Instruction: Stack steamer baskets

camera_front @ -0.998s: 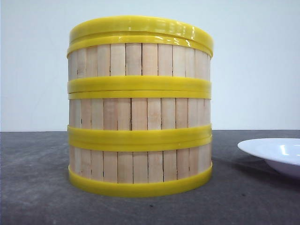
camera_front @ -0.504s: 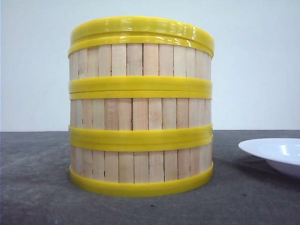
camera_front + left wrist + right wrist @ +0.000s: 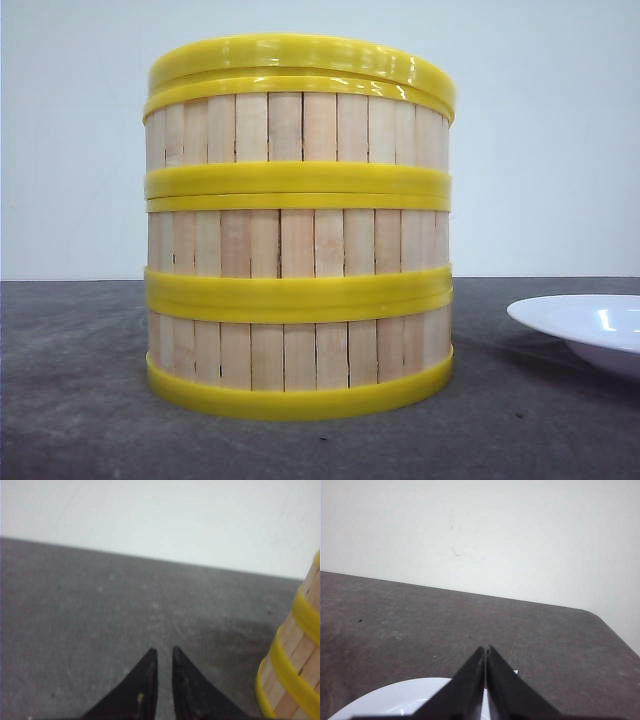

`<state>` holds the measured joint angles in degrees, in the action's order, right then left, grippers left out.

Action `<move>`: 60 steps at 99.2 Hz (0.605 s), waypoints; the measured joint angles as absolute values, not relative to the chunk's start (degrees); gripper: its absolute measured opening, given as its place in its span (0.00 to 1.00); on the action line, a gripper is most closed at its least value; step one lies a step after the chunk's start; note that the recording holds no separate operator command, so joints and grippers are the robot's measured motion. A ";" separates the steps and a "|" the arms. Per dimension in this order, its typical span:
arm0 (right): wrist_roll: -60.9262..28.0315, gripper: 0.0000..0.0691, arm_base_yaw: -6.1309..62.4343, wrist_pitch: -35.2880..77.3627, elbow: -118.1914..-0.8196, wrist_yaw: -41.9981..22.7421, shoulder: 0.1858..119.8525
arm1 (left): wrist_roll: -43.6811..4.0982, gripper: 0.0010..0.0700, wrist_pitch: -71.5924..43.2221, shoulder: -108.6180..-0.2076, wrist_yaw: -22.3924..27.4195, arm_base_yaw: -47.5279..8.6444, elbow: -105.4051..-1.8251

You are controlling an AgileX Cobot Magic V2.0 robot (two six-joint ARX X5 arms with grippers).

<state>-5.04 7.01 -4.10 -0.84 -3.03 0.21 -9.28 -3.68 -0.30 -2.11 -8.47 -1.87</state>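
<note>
On the table, steamer baskets [image 3: 298, 230] stand stacked; light, stiff, rims slick, so you grip the slat walls. Left gripper [image 3: 164, 652] near-closed, right gripper [image 3: 485, 650] closed, both empty.

Three steamer baskets [image 3: 298, 240] stand stacked in one straight column on a dark grey worktop [image 3: 80, 400], capped by a yellow-rimmed lid [image 3: 300, 58]. A white plate [image 3: 590, 325] sits apart from the stack, cut by the frame edge. Both pincers appear in the wrist views.
</note>
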 joint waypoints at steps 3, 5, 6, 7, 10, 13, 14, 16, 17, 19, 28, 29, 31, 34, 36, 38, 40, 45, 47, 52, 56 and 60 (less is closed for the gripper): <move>-5.04 0.00 7.01 -4.10 -0.84 -3.03 0.21 | -9.17 0.03 -3.14 -0.30 -2.11 -8.45 -1.87; -5.04 0.00 7.01 -4.10 -0.84 -3.03 0.21 | -9.08 0.03 -2.76 -0.30 -2.11 -8.40 -1.87; -5.04 0.00 7.01 -4.10 -0.84 -3.01 0.21 | -9.04 0.03 -2.61 -0.30 -2.11 -8.40 -1.87; -5.04 0.00 7.01 -4.10 -0.84 -3.03 0.21 | -9.04 0.03 -2.44 -0.30 -2.11 -8.40 -1.87; -5.04 0.00 7.01 -4.10 -0.84 -3.01 0.21 | -9.02 0.03 -2.07 -0.30 -2.11 -8.36 -1.87; -5.04 0.00 7.01 -4.10 -0.84 -3.01 0.21 | -8.99 0.03 -1.74 -0.30 -2.11 -8.36 -1.87; -5.04 0.00 7.01 -4.10 -0.84 -3.01 0.21 | -8.99 0.03 -1.67 -0.30 -2.11 -8.38 -1.87; -5.04 0.00 7.01 -4.10 -0.84 -3.03 0.21 | -8.99 0.03 -1.56 -0.30 -2.11 -8.36 -1.87; -5.04 0.00 7.01 -4.10 -0.84 -3.03 0.21 | -8.99 0.03 -1.52 -0.30 -2.11 -8.38 -1.87; -5.04 0.00 7.01 -4.10 -0.84 -3.03 0.21 | -8.97 0.03 -1.52 -0.30 -2.11 -8.36 -1.87; -5.04 0.00 7.01 -4.10 -0.84 -3.01 0.21 | -8.97 0.03 -1.54 -0.30 -2.11 -8.38 -1.87; -5.04 0.00 7.01 -4.10 -0.84 -3.03 0.21 | -8.97 0.03 -1.54 -0.30 -2.11 -8.38 -1.87; -5.04 0.00 7.01 -4.10 -0.84 -3.01 0.21 | -8.97 0.03 -1.54 -0.30 -2.11 -8.38 -1.87; -5.04 0.00 7.01 -4.10 -0.84 -3.03 0.21 | -8.97 0.03 -1.54 -0.30 -2.11 -8.38 -1.87; -5.04 0.00 7.01 -4.10 -0.84 -3.03 0.21 | -8.97 0.03 -1.54 -0.30 -2.11 -8.36 -1.87; -5.04 0.00 7.01 -4.10 -0.84 -3.03 0.21 | -8.97 0.03 -1.54 -0.30 -2.11 -8.38 -1.87; -5.04 0.00 7.01 -4.10 -0.84 -3.03 0.21 | -8.97 0.03 -1.54 -0.30 -2.11 -8.36 -1.87; -5.04 0.00 7.01 -4.10 -0.84 -3.03 0.21 | -8.97 0.03 -1.54 -0.30 -2.11 -8.36 -1.87; -5.04 0.00 7.01 -4.10 -0.84 -3.01 0.21 | -8.97 0.03 -1.56 -0.30 -2.11 -8.36 -1.87; -5.04 0.00 7.01 -4.10 -0.84 -3.03 0.21 | -8.95 0.03 -1.54 -0.30 -2.11 -8.36 -1.87; -5.04 0.00 7.01 -4.10 -0.84 -3.03 0.21 | -8.91 0.03 -1.54 -0.30 -2.13 -8.38 -1.87; -5.04 0.00 7.01 -4.10 -0.84 -3.03 0.21 | -8.80 0.03 -1.54 -0.30 -2.11 -8.36 -1.87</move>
